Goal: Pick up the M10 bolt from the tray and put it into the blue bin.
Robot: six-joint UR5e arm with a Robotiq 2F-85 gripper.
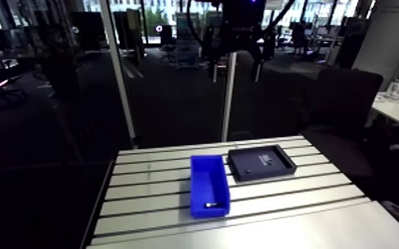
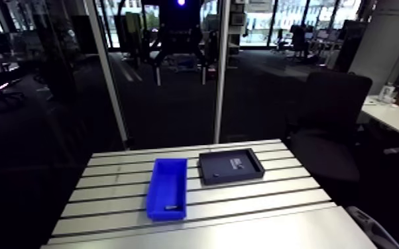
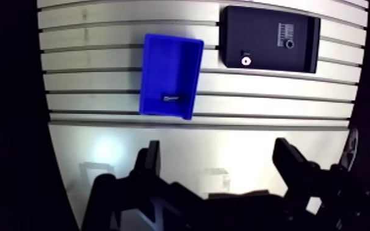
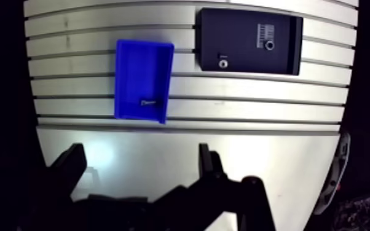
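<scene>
The blue bin [image 3: 166,64] lies on the slotted table, ahead of my gripper and a little to one side. A small dark bolt with a pale end [image 3: 171,97] rests inside it, close to the wall nearest me. Beside the bin sits the black tray [image 3: 258,27], which holds a small pale ring-shaped part [image 3: 245,61], a dark round part [image 3: 289,43] and a striped piece [image 3: 284,31]. My gripper [image 3: 218,158] hangs high above the table's smooth front strip, open, with nothing between its fingers [image 3: 150,156]. In the arm view the bin [image 1: 209,179] and the tray [image 1: 262,162] sit mid-table.
The slotted aluminium table [image 1: 149,192] extends around the bin and the tray, with a smooth plate [image 3: 224,144] along its front under my gripper. A dark office chair [image 1: 344,106] stands off the table's far right corner. A vertical post [image 1: 228,93] rises behind the table.
</scene>
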